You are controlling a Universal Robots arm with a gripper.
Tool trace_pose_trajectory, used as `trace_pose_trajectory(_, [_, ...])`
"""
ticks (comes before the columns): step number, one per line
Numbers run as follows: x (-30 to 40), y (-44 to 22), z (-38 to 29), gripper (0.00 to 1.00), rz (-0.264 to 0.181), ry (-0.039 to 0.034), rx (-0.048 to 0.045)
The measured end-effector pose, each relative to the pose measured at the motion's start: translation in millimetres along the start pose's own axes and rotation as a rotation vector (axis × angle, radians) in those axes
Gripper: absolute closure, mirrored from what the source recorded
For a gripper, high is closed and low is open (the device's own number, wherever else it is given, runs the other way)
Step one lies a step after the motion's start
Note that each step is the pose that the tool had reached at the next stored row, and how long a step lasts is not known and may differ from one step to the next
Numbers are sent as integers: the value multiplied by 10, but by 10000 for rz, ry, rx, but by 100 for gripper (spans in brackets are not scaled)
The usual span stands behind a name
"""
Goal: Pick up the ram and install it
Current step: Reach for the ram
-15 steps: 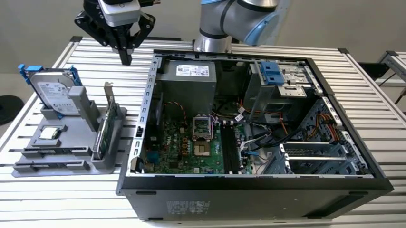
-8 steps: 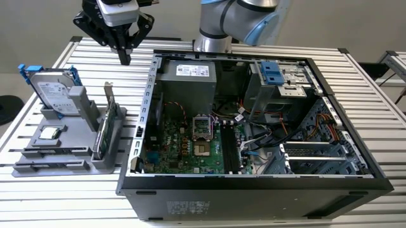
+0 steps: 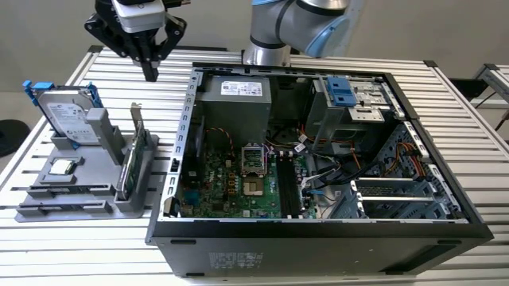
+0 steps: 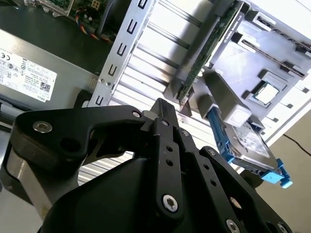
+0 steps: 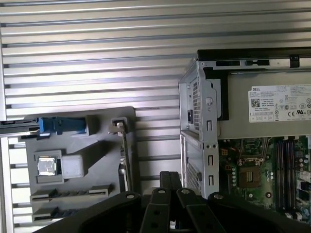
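My gripper (image 3: pixel 149 74) hangs high over the slatted table, beyond the grey holder (image 3: pixel 87 205) and to the exterior view's left of the computer case (image 3: pixel 318 238). Its fingers are pressed together with nothing between them, as both wrist views also show (image 4: pixel 163 106) (image 5: pixel 170 177). A narrow dark strip standing edge-on in the holder's outer slot (image 5: pixel 60 212) looks like the ram, though I cannot tell for certain. The black motherboard slots (image 3: pixel 286 189) lie inside the open case, well away from the gripper.
The holder also carries a silver hard drive (image 3: pixel 70 116) in blue rails, a processor chip (image 3: pixel 62 167) and an upright green card with a metal bracket (image 3: pixel 132 156). Cables and a drive cage (image 3: pixel 350 98) crowd the case's far side.
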State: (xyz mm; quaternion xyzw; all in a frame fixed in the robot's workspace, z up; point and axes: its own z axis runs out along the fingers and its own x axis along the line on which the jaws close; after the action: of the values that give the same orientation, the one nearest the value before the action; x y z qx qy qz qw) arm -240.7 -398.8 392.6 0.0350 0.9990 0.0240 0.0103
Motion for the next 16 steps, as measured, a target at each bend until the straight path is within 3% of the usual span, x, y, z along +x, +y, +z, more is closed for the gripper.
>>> trace_pose_trajectory(16, [191, -13, -4, 100, 0, 0, 0])
